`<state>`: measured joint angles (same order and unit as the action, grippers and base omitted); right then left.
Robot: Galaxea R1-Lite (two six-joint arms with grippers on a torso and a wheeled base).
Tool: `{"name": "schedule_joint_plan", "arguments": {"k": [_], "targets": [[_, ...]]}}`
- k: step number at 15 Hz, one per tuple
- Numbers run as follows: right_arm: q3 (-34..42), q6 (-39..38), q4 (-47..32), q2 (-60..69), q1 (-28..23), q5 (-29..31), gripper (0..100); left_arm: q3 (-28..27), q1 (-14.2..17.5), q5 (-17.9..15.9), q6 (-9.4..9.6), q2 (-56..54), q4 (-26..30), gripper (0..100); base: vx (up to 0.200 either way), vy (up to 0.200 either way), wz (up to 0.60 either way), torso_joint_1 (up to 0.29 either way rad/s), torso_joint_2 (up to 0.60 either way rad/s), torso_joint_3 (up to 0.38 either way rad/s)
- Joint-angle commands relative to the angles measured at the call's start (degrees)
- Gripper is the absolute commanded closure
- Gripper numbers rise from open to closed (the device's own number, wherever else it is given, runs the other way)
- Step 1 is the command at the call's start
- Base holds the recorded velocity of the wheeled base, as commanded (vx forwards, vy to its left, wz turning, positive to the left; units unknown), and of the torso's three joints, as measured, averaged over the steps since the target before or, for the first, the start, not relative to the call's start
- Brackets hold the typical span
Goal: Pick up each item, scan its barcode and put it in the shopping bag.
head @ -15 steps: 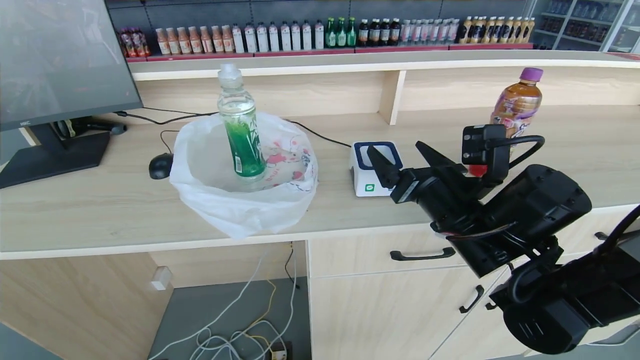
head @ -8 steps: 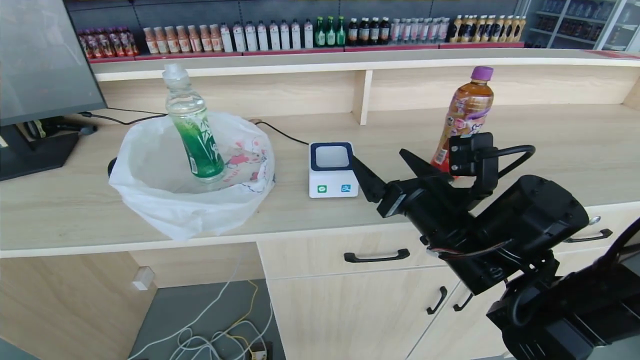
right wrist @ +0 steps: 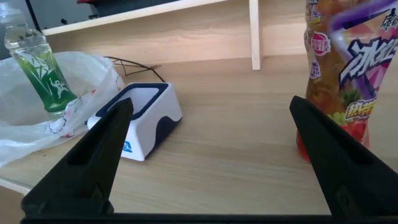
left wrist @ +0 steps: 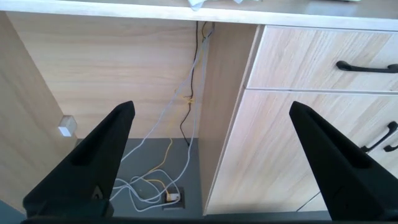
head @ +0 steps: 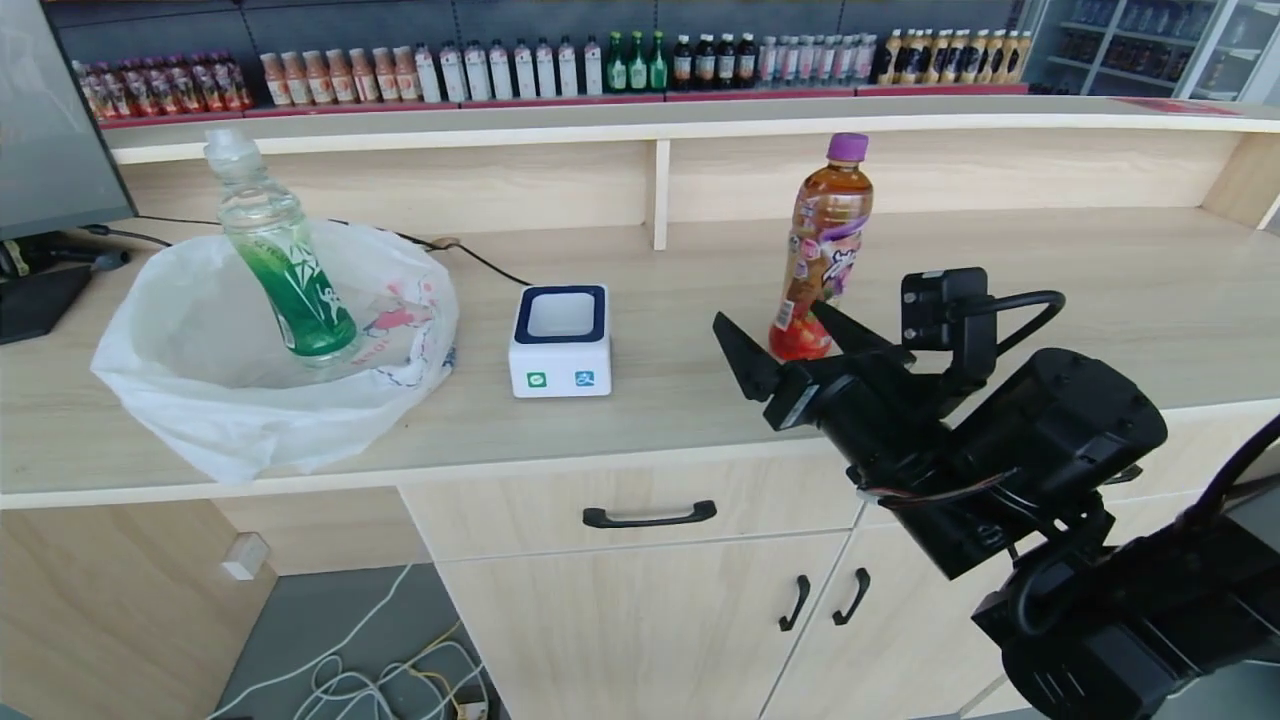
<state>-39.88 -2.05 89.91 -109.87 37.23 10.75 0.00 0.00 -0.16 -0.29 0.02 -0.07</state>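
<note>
A brown tea bottle point(head: 825, 250) with a purple cap stands upright on the wooden counter point(head: 1000, 300); it looms close in the right wrist view point(right wrist: 348, 68). My right gripper point(head: 800, 345) is open just in front of it, near the counter's front edge, holding nothing. The white and blue scanner point(head: 558, 340) point(right wrist: 140, 118) sits left of the gripper. Further left, a green-labelled clear bottle point(head: 290, 270) point(right wrist: 40, 68) leans in the open white shopping bag point(head: 200, 420) point(right wrist: 74, 130). My left gripper point(left wrist: 211, 109) is open and empty below counter height, facing the cabinet front point(left wrist: 311, 124).
A monitor point(head: 50, 100) stands at the far left. A raised shelf with a divider point(head: 660, 190) backs the counter, with rows of bottles point(head: 600, 65) behind. Below are drawers with black handles point(head: 650, 515) and loose cables point(head: 400, 680) on the floor.
The head camera has swung right, so everything has slid left in the picture. My right gripper, still open, has gone from beside the scanner to in front of the tea bottle.
</note>
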Motion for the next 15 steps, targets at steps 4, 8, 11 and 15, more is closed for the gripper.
{"name": "schedule_joint_plan", "arguments": {"k": [4, 8, 11, 15], "targets": [[1.2, 0.2, 0.09, 0.8, -0.4, -0.03, 0, 0.0, 0.0, -0.02, -0.06, -0.02, -0.01, 0, 0.0, 0.0, 0.0, 0.0, 0.0, 0.0], [5.69, 0.03, 0.09, 2.74, -0.23, -0.03, 0, 0.0, 0.0, -0.02, -0.06, -0.02, -0.01, 0, 0.0, 0.0, 0.0, 0.0, 0.0, 0.0], [7.36, -0.24, 0.09, 4.49, -0.32, -0.03, 0, 0.0, 0.0, -0.02, 0.12, -0.02, -0.01, 0, 0.0, 0.0, 0.0, 0.0, 0.0, 0.0], [6.56, 2.58, 0.09, 5.64, -2.34, -0.91, 0, 0.0, 0.0, -0.02, 0.2, -0.02, 0.07, 0, 0.0, 0.0, 0.0, 0.0, 0.0, 0.0]]}}
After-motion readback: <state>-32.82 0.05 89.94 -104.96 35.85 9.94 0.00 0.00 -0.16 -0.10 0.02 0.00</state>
